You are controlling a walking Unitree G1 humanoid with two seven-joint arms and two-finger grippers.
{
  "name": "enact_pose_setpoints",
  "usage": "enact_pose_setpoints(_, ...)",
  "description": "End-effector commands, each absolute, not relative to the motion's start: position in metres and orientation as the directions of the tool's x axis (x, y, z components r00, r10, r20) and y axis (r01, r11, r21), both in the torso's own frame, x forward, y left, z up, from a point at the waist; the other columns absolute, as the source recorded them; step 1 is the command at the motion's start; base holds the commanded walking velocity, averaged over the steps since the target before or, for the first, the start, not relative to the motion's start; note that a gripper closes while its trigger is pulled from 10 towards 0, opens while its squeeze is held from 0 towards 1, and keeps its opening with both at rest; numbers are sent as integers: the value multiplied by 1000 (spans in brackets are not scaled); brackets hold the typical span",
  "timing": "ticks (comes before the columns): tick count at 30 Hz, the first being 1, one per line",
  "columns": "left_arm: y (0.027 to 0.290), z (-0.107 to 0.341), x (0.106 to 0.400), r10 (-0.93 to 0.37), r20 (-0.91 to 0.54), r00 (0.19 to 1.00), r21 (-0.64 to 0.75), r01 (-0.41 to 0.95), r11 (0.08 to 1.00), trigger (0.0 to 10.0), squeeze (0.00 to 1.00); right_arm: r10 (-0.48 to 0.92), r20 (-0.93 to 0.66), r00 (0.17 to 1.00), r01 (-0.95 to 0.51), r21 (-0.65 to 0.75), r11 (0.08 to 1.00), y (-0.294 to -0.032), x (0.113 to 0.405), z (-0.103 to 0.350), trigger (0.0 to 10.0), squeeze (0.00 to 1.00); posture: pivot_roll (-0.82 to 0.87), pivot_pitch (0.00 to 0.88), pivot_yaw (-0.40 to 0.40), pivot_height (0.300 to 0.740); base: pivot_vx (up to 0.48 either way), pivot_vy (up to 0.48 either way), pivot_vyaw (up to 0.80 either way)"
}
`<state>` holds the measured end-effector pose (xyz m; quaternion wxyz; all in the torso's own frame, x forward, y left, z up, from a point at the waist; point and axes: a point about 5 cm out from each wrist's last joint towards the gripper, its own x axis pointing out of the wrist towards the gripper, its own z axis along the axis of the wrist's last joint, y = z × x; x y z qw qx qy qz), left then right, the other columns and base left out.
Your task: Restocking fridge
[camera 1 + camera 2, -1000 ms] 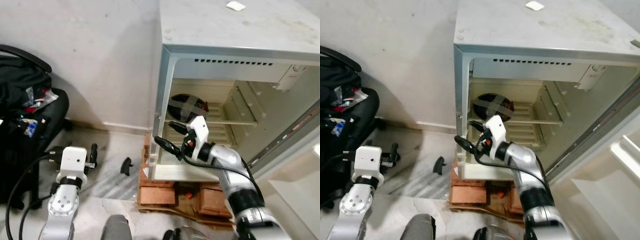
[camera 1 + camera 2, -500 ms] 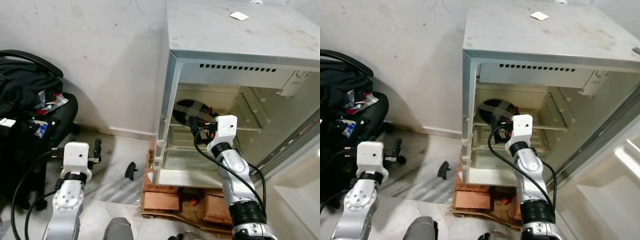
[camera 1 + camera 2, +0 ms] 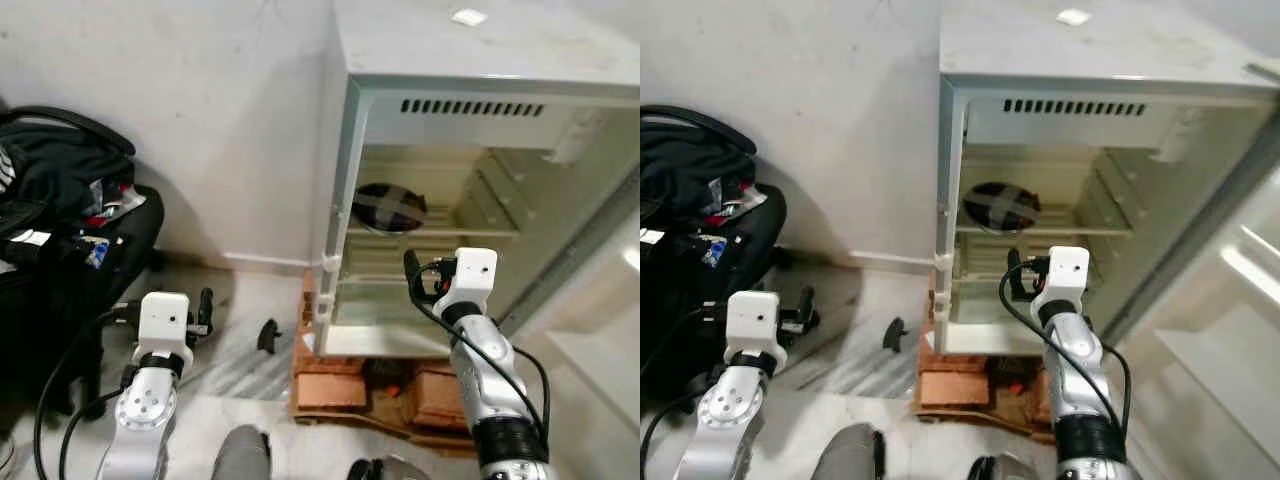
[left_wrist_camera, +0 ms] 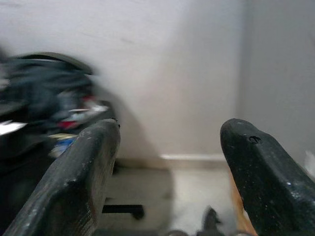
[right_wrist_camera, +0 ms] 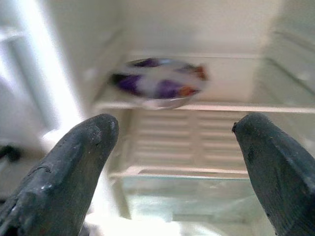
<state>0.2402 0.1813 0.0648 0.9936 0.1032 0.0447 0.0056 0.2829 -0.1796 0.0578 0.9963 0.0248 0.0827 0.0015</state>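
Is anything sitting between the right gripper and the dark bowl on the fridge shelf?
Nothing visible blocks it. The right gripper is open in front of the open fridge, and the bowl sits alone on the shelf beyond its fingers.

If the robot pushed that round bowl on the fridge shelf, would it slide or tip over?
The bowl looks wide and low, so it would probably slide rather than tip. It sits on a slatted shelf, which might catch its base a little. Tape strips cross its top, so whatever is inside would likely stay in. The open right gripper is apart from it.
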Motion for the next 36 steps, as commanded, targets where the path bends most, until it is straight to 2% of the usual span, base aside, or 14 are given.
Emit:
enact_pose_setpoints(1,185,57,233,48,-123,991,206,-22,978,10000,0,36,-101,994,-34,16,999,-170,290,72,10000,0,128,0,-23,740,-326,0,0)
enact_pose_setpoints(6,184,57,233,36,-127,991,212,-8,977,10000,0,-12,-69,998,12,-9,1000,-169,291,78,10000,0,124,0,-21,740,-323,0,0)
enact_pose_setpoints(7,185,56,235,28,-130,991,217,1,976,10000,0,41,-62,997,-41,-10,999,-163,292,78,10000,0,120,0,-14,740,-319,0,0)
enact_pose_setpoints(10,188,56,243,19,-128,992,232,12,973,10000,0,63,-82,995,-59,55,997,-159,295,78,10000,0,107,0,1,740,-314,0,0)
enact_pose_setpoints(18,182,59,248,-33,-115,993,234,60,970,10000,0,-46,-134,990,47,0,999,-182,282,70,10000,0,96,0,-4,740,-176,0,0)
enact_pose_setpoints(19,183,55,245,-39,-127,991,220,66,973,10000,0,-79,-153,985,69,-69,995,-187,280,66,10000,0,91,0,1,740,0,0,0)
enact_pose_setpoints(21,186,48,241,-37,-158,987,174,65,983,10000,0,-83,-176,981,86,5,996,-189,278,64,10000,0,88,5,-1,740,0,0,0)
enact_pose_setpoints(23,188,45,238,-52,-175,983,109,72,991,10000,0,-102,-173,980,102,-10,995,-193,278,66,10000,0,89,5,-7,740,0,0,0)
enact_pose_setpoints(30,193,57,244,-75,-128,989,81,85,993,10000,0,-26,-135,991,24,-12,1000,-184,281,74,10000,0,104,15,-26,740,0,0,0)
enact_pose_setpoints(32,188,60,244,-84,-115,990,86,94,992,10000,0,-38,-171,984,40,9,999,-184,283,70,10000,0,109,16,-30,740,0,-323,-800)
enact_pose_setpoints(36,184,58,240,-93,-117,989,83,103,991,10000,0,4,-151,988,-10,-37,999,-180,284,73,10000,0,112,21,-28,740,0,-411,-800)
